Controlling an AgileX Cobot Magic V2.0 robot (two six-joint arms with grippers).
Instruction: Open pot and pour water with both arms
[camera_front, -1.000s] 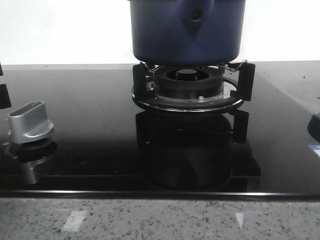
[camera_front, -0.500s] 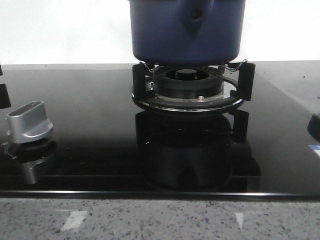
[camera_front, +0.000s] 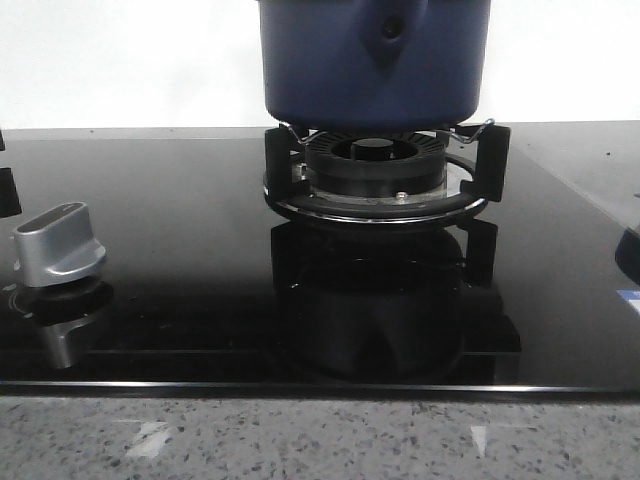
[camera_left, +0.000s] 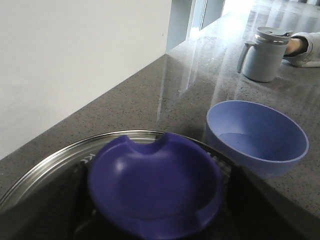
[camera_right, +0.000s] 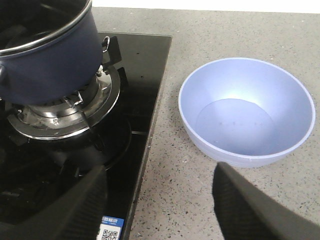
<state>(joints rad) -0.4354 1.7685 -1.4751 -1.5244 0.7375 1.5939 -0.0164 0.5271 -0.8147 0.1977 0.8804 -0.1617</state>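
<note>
Gripper fingers of the right arm (camera_right: 160, 210) frame the bottom of its wrist view as two dark pads standing well apart with nothing between them, so that hand is spread and empty, hovering over the speckled grey stone counter (camera_right: 165, 165) at the edge of the glossy black glass hob (camera_front: 180, 250). From it the large round dark-blue matte pot (camera_right: 47, 65) lies to one side, seated on the black burner ring with its pan supports (camera_front: 385, 180), while the wide pale-blue bowl (camera_right: 247, 112) lies to the other side on the counter; the right gripper sits roughly between the two and is the arm nearer both. In the front view the pot's tapered handle mount with its round hole (camera_front: 390, 28) faces the camera, so the handle axis points toward the robot. The left gripper (camera_left: 155, 200) appears clamped on a blurred dark-blue knob (camera_left: 155, 190) above what seems to be a glass lid with a steel rim (camera_left: 60, 160), though its fingers are too out of focus to be sure. A grey lidded jug (camera_left: 265, 54) stands beyond the bowl, and a silver stove knob (camera_front: 60, 245) sits at the hob's left.
</note>
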